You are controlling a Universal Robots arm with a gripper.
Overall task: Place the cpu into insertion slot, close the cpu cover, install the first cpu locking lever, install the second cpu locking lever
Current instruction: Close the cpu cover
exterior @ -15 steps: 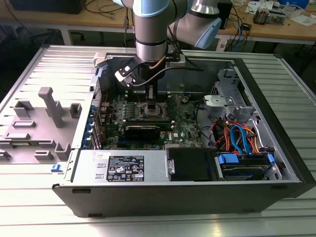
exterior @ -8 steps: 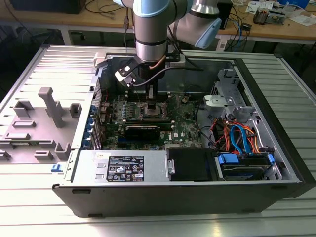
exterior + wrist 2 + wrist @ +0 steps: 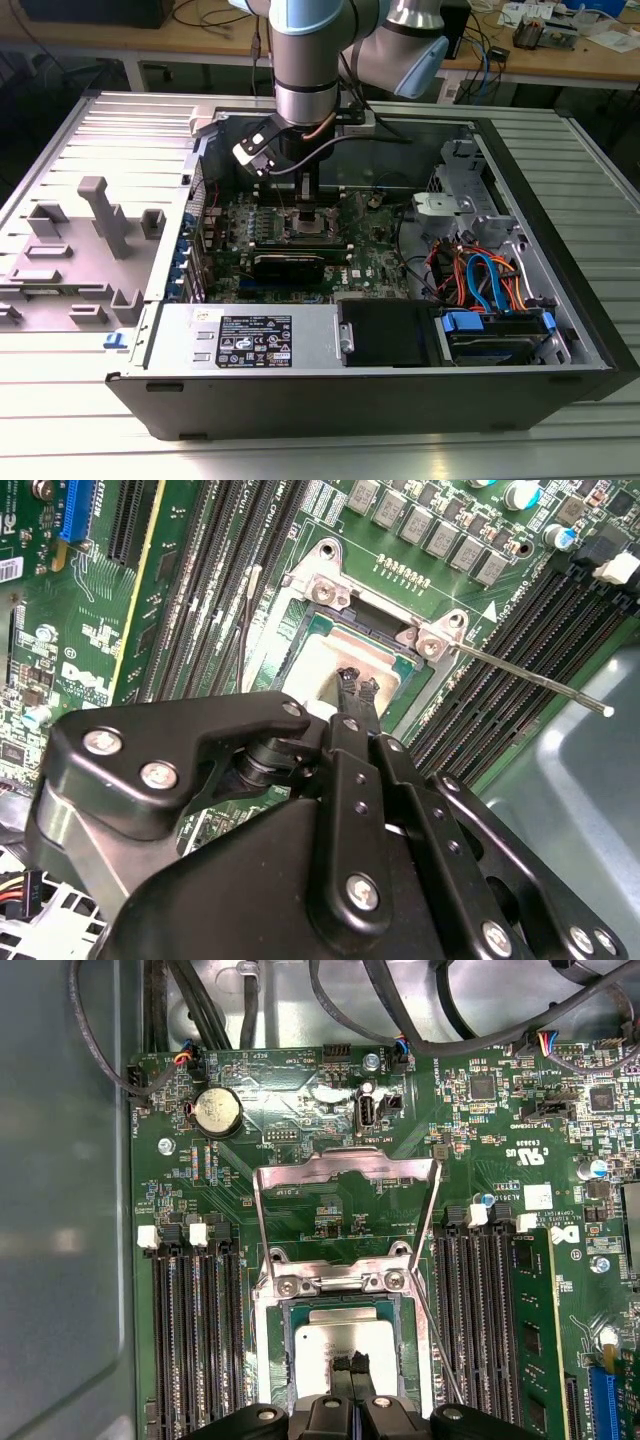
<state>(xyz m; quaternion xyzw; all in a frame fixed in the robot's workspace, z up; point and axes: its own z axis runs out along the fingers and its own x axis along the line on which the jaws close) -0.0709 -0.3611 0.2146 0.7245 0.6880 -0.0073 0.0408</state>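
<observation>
The cpu point(image 3: 330, 1335) point(image 3: 322, 662), a silver-topped square chip, lies inside the insertion slot point(image 3: 266, 1352) point(image 3: 322, 586) on the green board. My gripper point(image 3: 351, 1363) point(image 3: 355, 682) point(image 3: 308, 203) hangs straight over the chip's middle, shut, its thin black fingertips together at or just above the chip's top. The cpu cover point(image 3: 340, 1167) is swung open, its frame standing back beyond the socket's hinge side. One thin locking lever point(image 3: 530, 680) point(image 3: 436, 1345) sticks out free beside the socket.
Long black memory slots point(image 3: 190, 1340) point(image 3: 490, 1310) flank the socket on both sides. Black cables point(image 3: 420, 1040) cross the far edge of the board. In the exterior view, the power supply point(image 3: 250, 340) and the drive bay with orange and blue cables point(image 3: 480, 280) line the case.
</observation>
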